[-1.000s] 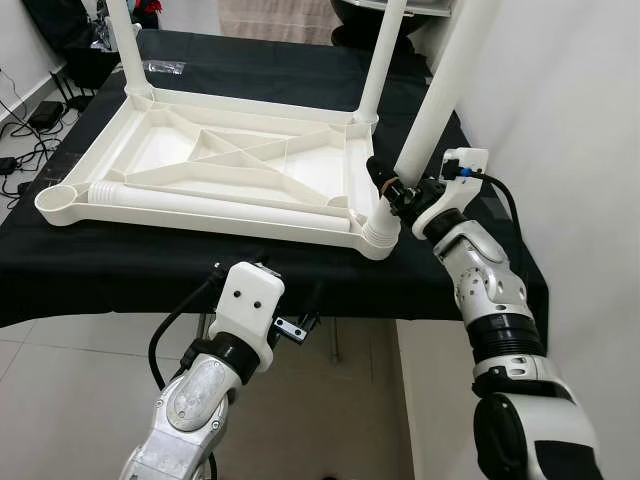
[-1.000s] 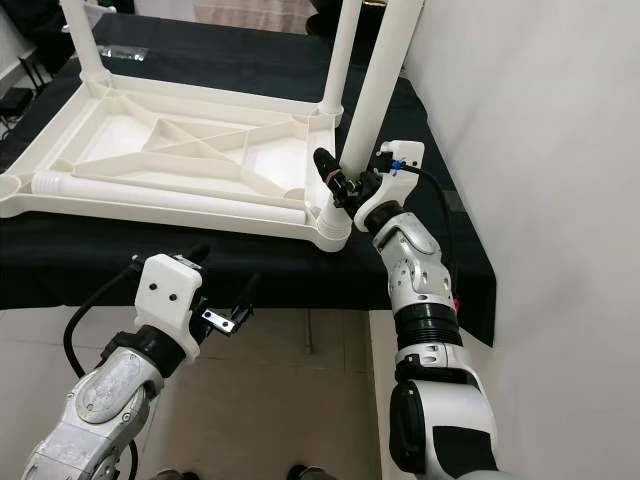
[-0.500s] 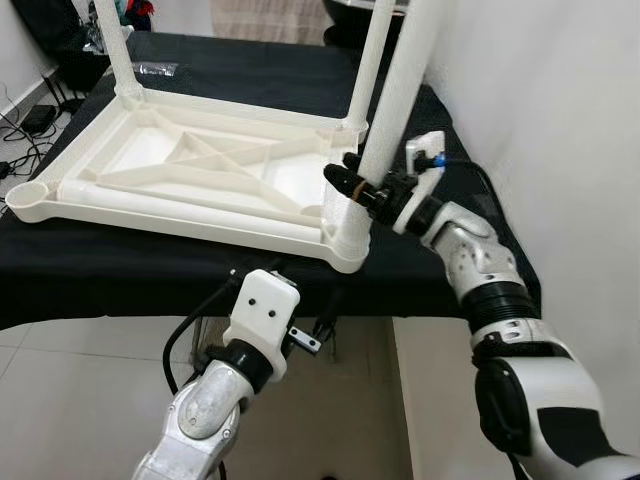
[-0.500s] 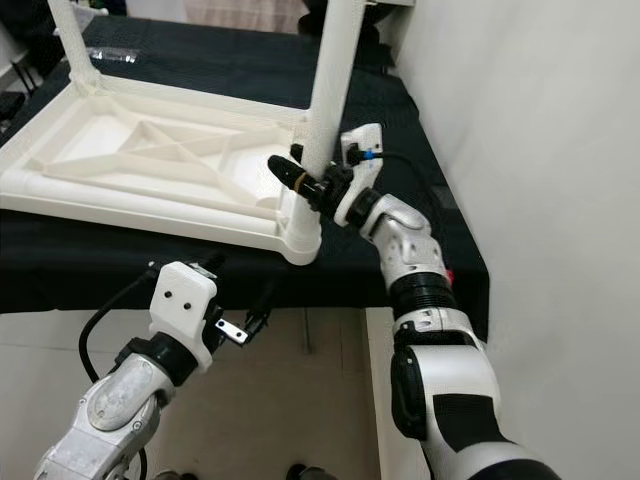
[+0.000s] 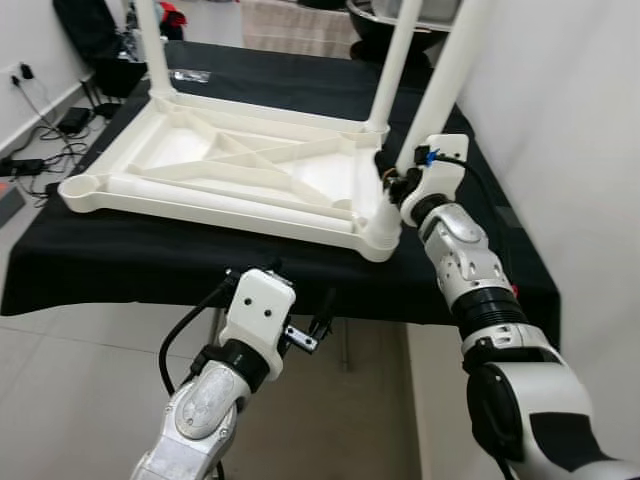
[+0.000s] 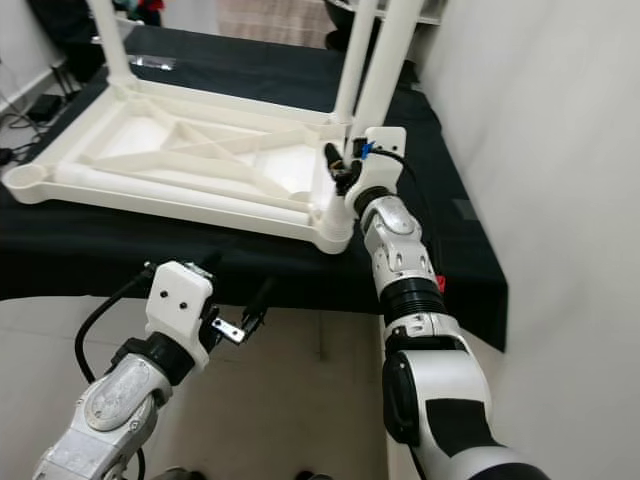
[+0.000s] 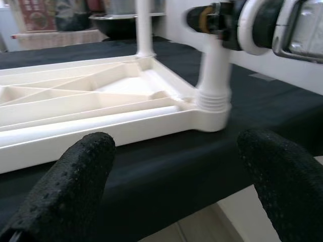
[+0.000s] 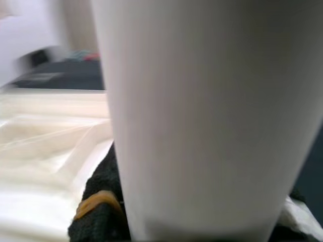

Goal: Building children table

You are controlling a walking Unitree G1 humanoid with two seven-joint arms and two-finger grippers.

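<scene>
Currently, left to right. Left end effector (image 5: 305, 325): below the bench (image 5: 120, 270) edge, fingers (image 7: 81, 176) spread, holding nothing. Tabletop (image 5: 230, 175): white, upside down on the black-draped bench, a loose leg (image 5: 240, 197) lying along its near rail. Near-right leg (image 5: 445, 80): upright in its corner socket, right end effector (image 5: 392, 182) clenched around its base. Risk: the leg looks tilted; forcing it crooked could jam the joint or drag the tabletop off the bench.

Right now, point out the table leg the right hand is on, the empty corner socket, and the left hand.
table leg (image 5: 440, 95), left eye view, mid shaft
corner socket (image 5: 82, 186), left eye view, rim
left hand (image 5: 300, 315), left eye view, between fingertips
</scene>
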